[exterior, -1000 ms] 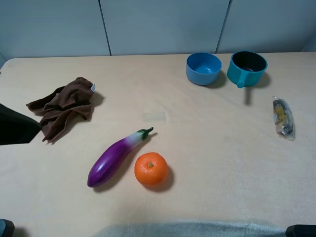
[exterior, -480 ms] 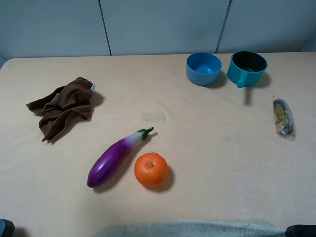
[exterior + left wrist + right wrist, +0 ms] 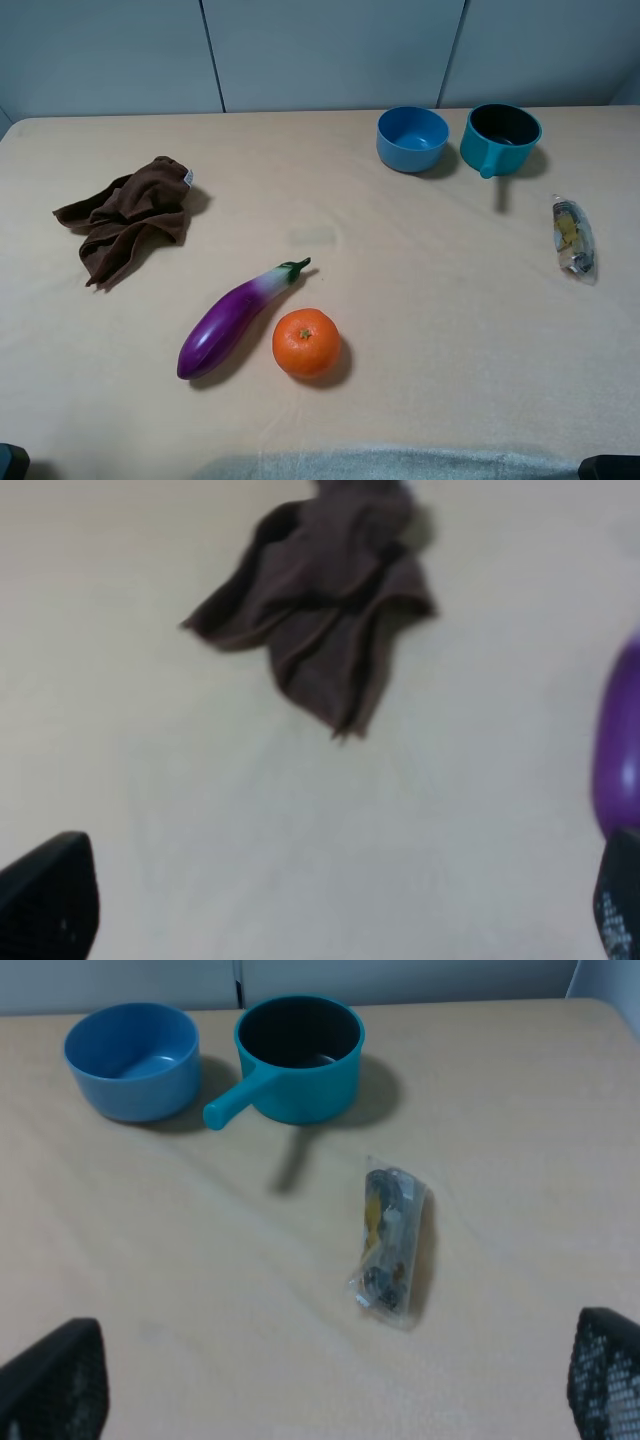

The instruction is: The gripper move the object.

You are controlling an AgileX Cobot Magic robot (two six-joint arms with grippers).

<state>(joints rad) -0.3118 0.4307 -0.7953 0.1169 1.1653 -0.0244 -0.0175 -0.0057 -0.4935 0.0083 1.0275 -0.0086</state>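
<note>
Orange object (image 3: pixel 306 342) sits free on the bench (image 3: pixel 440 330), touching no end effector; both stand spread wide. Either one should descend over it, clear of the eggplant (image 3: pixel 236 319) just beside.

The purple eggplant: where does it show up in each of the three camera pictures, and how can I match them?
Exterior high: the eggplant lies on the table, left of the orange.
Left wrist: only a purple sliver at one edge of the picture.
Right wrist: not in it.
Shared landmark: the brown cloth shows in the exterior high and left wrist views.
</note>
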